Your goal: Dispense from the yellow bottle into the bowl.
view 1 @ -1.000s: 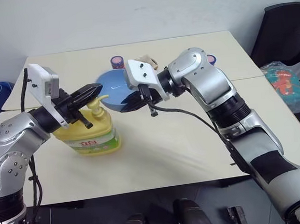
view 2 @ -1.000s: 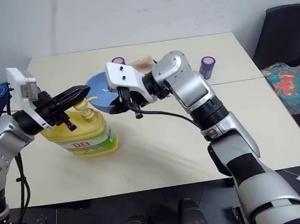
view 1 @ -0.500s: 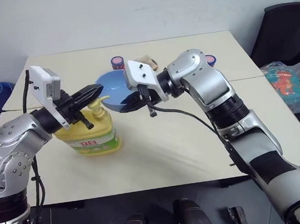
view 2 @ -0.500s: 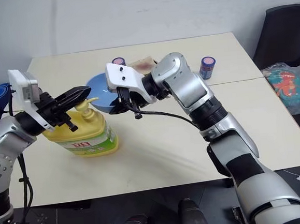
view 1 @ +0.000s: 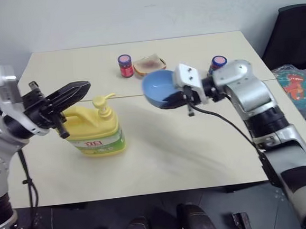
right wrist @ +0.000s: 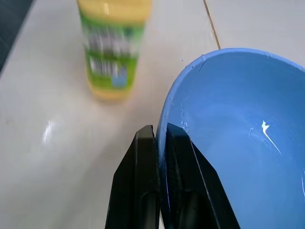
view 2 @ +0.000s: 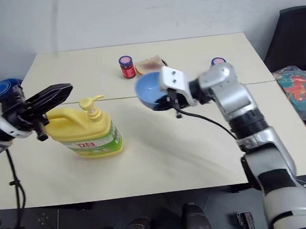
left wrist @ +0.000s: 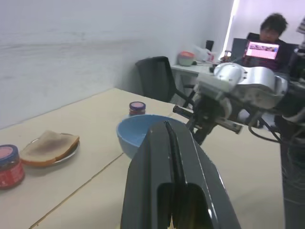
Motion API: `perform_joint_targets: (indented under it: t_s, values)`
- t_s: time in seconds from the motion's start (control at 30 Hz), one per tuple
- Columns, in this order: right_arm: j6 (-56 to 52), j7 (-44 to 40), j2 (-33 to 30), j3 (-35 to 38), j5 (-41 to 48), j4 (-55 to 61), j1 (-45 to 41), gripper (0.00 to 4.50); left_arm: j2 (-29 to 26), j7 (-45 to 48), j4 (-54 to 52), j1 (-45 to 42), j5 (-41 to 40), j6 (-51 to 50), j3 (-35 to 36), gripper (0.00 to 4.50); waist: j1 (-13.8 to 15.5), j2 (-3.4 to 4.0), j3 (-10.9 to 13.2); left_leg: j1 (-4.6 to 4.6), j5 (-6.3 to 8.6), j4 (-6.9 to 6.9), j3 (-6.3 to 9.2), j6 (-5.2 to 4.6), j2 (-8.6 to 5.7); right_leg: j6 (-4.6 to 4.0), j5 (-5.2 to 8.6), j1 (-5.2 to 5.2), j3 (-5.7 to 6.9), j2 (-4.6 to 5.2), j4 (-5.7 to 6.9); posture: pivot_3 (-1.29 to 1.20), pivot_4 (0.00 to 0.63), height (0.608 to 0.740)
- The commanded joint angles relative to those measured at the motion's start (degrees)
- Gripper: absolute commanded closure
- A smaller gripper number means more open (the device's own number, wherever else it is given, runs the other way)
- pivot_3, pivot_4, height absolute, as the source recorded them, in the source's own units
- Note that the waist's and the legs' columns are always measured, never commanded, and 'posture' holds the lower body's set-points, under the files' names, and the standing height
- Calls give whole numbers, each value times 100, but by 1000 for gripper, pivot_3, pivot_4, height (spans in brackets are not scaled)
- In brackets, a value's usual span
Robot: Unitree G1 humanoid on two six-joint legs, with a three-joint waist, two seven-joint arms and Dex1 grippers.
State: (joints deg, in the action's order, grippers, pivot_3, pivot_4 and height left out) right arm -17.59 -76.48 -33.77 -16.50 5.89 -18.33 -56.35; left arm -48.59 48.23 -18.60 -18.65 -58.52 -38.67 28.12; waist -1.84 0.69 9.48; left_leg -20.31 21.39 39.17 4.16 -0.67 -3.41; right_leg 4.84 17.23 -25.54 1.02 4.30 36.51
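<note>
Yellow bottle (view 1: 95, 134) upright on worktop (view 1: 161, 156), pump clear. Left fingers (view 1: 79, 89) pressed together, empty, beside pump. Right fingers (right wrist: 159, 143) pinch rim of bowl (view 1: 160, 88), tilted, well apart. Best: set bowl down on worktop after pressing.

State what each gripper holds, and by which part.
The right gripper pinches the bowl by its rim. The left gripper is shut on nothing.

I was working in an office — a person (left wrist: 268, 29) sat at a laptop (left wrist: 261, 49) at two o'clock, black office chair (left wrist: 157, 76) nearby.
</note>
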Motion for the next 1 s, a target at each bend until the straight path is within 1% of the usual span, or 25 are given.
perform_joint_targets:
  t_s: [0.03,0.1,0.17,0.2,0.3,0.37,0.43,0.53,0.57,0.6,0.67,0.7,0.77,0.8,0.83,0.87,0.93,0.97,1.0]
  values:
    - [246,36,-375,212,-85,152,371,4500,-213,458,-520,457,-279,-211,69,4476,-1,-1,1,0,0,0,-1,0,0,0,0,0,-1,0,0,0,150,740]
    - [352,143,-600,295,-131,73,901,4500,-161,512,-889,939,-279,-273,-29,4476,12,-1,1,-1,0,-1,-2,0,3,0,0,0,-2,-1,1,0,150,740]
    - [501,161,-738,337,-159,-2,1208,4500,-54,368,-1106,1176,-383,-323,-75,4476,31,-2,1,0,0,-1,-3,0,2,0,0,2,-5,0,0,0,150,740]
    - [726,229,-763,377,-194,-126,1309,4500,-52,396,-1200,1311,-241,-248,-135,4476,33,-3,2,0,0,3,-3,-1,2,0,0,2,-5,0,-2,0,150,740]
    - [1615,453,-779,523,-264,-630,1608,4500,-69,607,-1303,1820,559,211,-381,4476,23,-2,2,6,-2,6,-10,-2,0,0,0,2,-12,0,-7,0,150,740]
    - [2264,530,-742,650,-221,-1053,1789,4500,76,700,-1113,2108,1105,700,-533,4476,23,-2,3,12,-2,1,-16,-1,2,-1,1,2,-15,-4,-6,0,150,740]
    - [2693,393,-695,829,-12,-1360,2004,4500,246,767,-832,2340,1524,1125,-620,4476,30,0,2,12,-2,0,-16,-1,4,-2,1,2,-15,-6,-8,0,150,740]
    - [2983,261,-656,1067,234,-1518,2238,4500,371,731,-549,2445,2072,1644,-711,4476,48,-3,4,10,-2,-1,-15,-1,3,-2,1,5,-11,-5,-13,0,150,740]
    - [3126,230,-620,1161,329,-1542,2288,3853,373,745,-500,2472,2198,1743,-748,4500,49,-3,4,7,-2,2,-15,-2,3,-2,1,5,-10,-4,-13,0,150,740]
    - [3087,129,-627,1257,493,-1433,2416,3616,375,782,-485,2523,2240,1764,-785,4308,52,-3,4,8,-3,5,-15,-2,3,-2,1,7,-11,-4,-13,0,150,740]
    - [3050,38,-595,1530,879,-1143,2657,2952,458,776,-462,2601,2288,1874,-794,3899,67,-3,3,10,-3,6,-15,-3,2,-2,1,10,-12,-1,-12,0,150,740]
    - [3041,-11,-574,1693,1124,-912,2803,2517,500,775,-428,2681,2322,1938,-775,3554,68,-3,3,10,-3,5,-13,-4,3,-2,1,10,-11,-1,-12,0,150,740]
    - [2720,37,-505,2090,1749,-275,3166,1881,597,831,-264,2900,2384,2095,-682,2970,82,-3,3,9,-2,3,-13,-4,4,-2,1,9,-11,-2,-12,0,150,740]
    - [2602,98,-463,2278,2027,66,3376,1381,668,846,-116,3017,2462,2250,-618,2561,84,-2,3,10,-2,3,-13,-4,5,-2,1,9,-10,-2,-12,0,150,740]
    - [2386,175,-452,2438,2285,462,3658,1054,711,896,23,3155,2494,2348,-555,2251,85,-2,3,10,-2,2,-13,-4,7,-2,1,9,-10,-3,-12,0,150,740]
    - [2292,247,-448,2568,2450,830,3940,788,773,928,145,3267,2559,2522,-494,2007,93,-2,3,12,-2,1,-13,-4,7,-2,1,9,-11,-3,-11,0,150,740]
    - [2057,452,-427,2789,2705,1533,4517,56,876,932,329,3445,2683,2803,-387,1348,142,-2,3,12,-1,0,-13,-4,9,-2,1,10,-10,-4,-12,0,150,740]
    - [2110,533,-389,2885,2745,1842,4815,0,942,824,373,3518,2742,2867,-323,1135,177,-2,3,12,-1,1,-13,-4,9,-2,1,11,-11,-4,-13,0,150,740]
    - [2096,602,-372,2948,2782,2090,5066,0,983,708,413,3567,2836,2936,-288,826,192,-3,3,12,0,1,-13,-6,7,-2,1,13,-11,-3,-14,0,150,740]
